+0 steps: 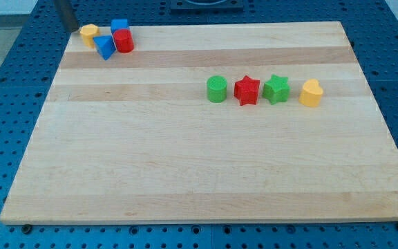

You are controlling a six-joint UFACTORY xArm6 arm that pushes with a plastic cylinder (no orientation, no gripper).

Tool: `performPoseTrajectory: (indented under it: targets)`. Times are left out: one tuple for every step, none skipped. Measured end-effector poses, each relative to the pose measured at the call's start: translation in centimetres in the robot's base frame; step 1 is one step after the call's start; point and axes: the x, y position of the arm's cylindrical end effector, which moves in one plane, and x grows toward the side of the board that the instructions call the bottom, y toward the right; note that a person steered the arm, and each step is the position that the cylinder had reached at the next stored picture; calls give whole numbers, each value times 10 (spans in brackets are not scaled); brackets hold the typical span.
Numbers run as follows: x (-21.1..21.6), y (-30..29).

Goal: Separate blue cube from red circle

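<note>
The blue cube (119, 26) sits at the top left corner of the wooden board (199, 159). The red circle (124, 41) touches it just below. A blue triangle (104, 47) leans against the red circle's left side. A yellow block (89, 32) stands just left of the blue ones. My dark rod comes down at the view's top left, and my tip (72, 29) is just left of the yellow block, at the board's far left corner.
A row of blocks stands right of centre: a green circle (216, 89), a red star (247, 90), a green star (276, 89) and a yellow heart-like block (311, 93). The board lies on a blue perforated table.
</note>
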Motion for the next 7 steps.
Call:
performPoseTrajectory:
  targets:
    - [0, 9]
    - [0, 17]
    - [-1, 28]
    - [-1, 28]
    - [0, 59]
    - [0, 92]
    - [0, 116]
